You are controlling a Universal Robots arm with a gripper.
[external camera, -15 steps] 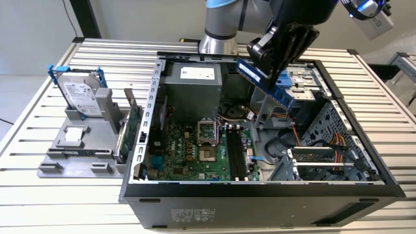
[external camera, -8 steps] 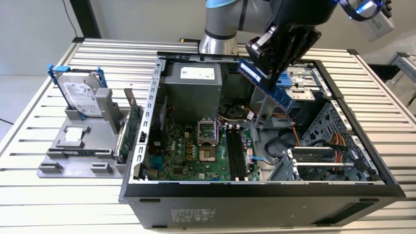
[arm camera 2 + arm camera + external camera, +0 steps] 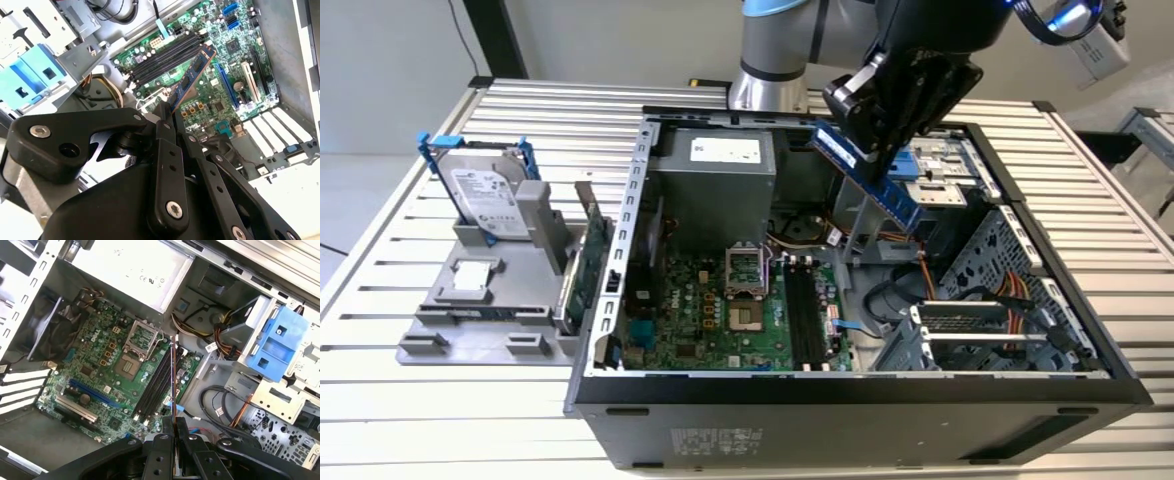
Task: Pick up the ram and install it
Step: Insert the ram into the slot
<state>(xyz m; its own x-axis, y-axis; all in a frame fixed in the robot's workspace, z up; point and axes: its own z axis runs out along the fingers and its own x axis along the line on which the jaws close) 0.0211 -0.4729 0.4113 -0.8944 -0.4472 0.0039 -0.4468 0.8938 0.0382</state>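
A slatted table (image 3: pixel 380 250) bears an open case (image 3: pixel 854 395) lying on its side. Inside the case a motherboard (image 3: pixel 720 320) is seen flat on the floor, with a silver power supply (image 3: pixel 714 170) at the case's far end. Above the case's interior the gripper (image 3: pixel 878 138) is held, its fingers clamped on the middle of the ram (image 3: pixel 897 195). Outside the case, on the exterior view's left, a hard drive (image 3: pixel 487 195) stands upright in a grey holder, and a green card (image 3: pixel 594 255) stands just beside the case's wall. The ram is held tilted in the air over the case, apart from the dark slots (image 3: pixel 803 320) on the case's floor. In the first wrist view it is seen edge-on.
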